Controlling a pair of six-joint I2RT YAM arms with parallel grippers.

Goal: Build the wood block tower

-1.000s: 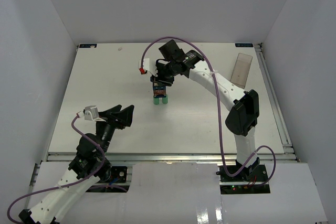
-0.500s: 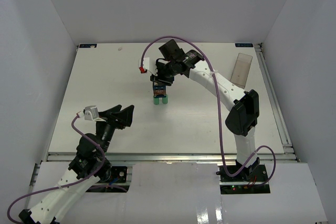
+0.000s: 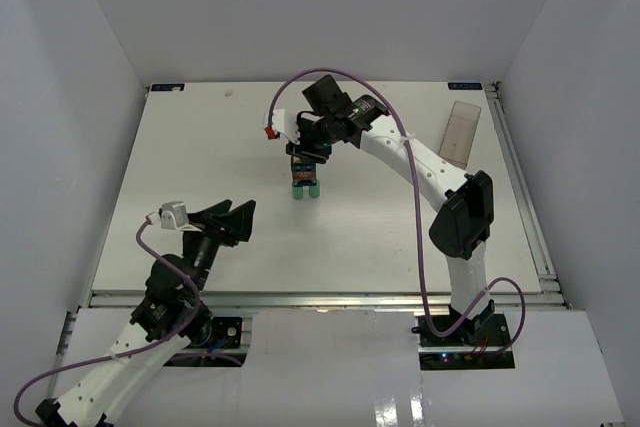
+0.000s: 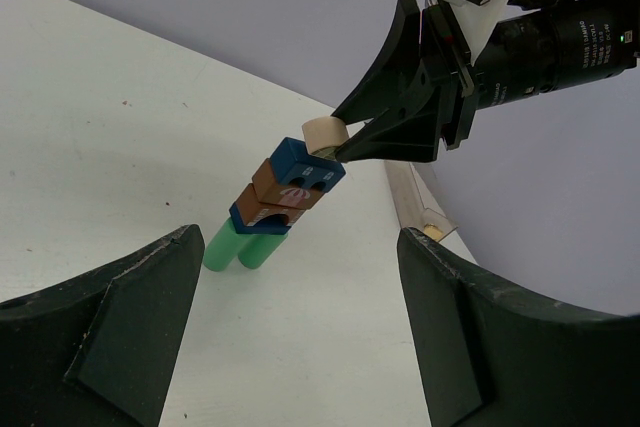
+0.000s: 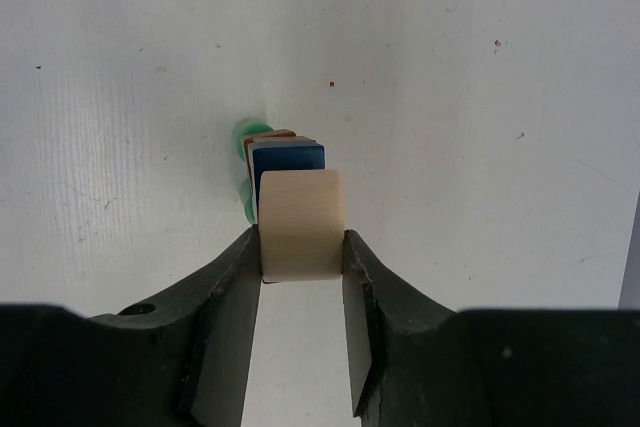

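My right gripper (image 5: 302,244) pinches the tan piece (image 5: 300,219) at the very top of the block tower (image 4: 272,209) in the middle of the table (image 3: 200,147), and my left gripper (image 4: 298,247) is wide open, holding nothing.

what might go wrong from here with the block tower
1. The wood block tower rests only on two green wooden cylinders, so a sideways nudge as the right hand opens or lifts away may topple it.
2. The tan wooden piece seems to sit toward one edge of the top blue wooden block; released there, it might tip off.
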